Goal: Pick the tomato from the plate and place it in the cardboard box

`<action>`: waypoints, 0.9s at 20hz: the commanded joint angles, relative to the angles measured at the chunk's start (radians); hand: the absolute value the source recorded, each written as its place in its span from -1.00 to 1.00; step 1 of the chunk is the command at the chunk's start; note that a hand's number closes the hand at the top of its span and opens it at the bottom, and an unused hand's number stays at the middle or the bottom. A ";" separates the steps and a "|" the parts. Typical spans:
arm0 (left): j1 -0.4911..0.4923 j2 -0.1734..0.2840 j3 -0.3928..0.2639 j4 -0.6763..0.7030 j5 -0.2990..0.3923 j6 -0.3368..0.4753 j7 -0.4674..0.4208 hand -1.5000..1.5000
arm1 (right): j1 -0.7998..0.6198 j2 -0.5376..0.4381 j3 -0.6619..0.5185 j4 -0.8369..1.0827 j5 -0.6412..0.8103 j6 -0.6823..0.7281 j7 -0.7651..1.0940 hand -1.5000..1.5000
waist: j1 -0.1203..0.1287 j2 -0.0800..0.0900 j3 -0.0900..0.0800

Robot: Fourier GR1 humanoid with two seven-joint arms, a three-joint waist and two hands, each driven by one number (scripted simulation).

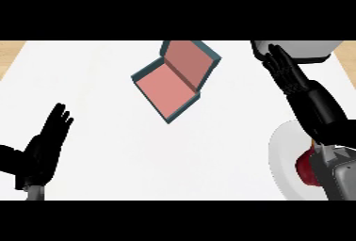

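Red tomato (303, 165) is sitting on the plate (279, 157), lower right, half hidden by the forearm. Right hand (287, 70) is reaching past it, upper right, fingers straight, empty. Left hand (47, 143) is resting open, lower left. Box (175, 80) is lying empty, top centre. Pick and place both pending.

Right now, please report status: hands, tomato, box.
Left hand open, resting at lower left. Right hand open, extended past the plate. Tomato on plate, partly hidden by forearm. Cardboard box open, unobstructed.
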 commanded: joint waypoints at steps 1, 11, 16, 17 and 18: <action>-0.053 -0.007 -0.003 0.039 -0.041 0.023 0.008 0.00 | 0.054 -0.015 -0.059 -0.042 0.030 -0.038 -0.042 -1.00 | -0.017 -0.021 0.027; 0.029 0.079 -0.031 0.042 -0.194 0.074 -0.036 0.00 | 0.292 0.038 -0.549 0.046 0.196 -0.548 -0.262 -1.00 | -0.087 -0.024 0.033; 0.032 0.061 -0.072 0.013 -0.238 0.070 -0.017 0.00 | 0.560 0.114 -0.636 0.010 0.102 -0.423 -0.554 -1.00 | -0.028 -0.024 0.029; -0.014 0.070 -0.062 0.022 -0.233 0.061 0.027 0.00 | 0.601 0.106 -0.620 0.000 0.140 -0.411 -0.553 -1.00 | -0.028 -0.023 0.028; -0.022 0.041 -0.078 0.047 -0.239 0.065 0.006 0.00 | 0.612 0.086 -0.602 0.031 0.192 -0.414 -0.539 -1.00 | -0.025 -0.021 0.027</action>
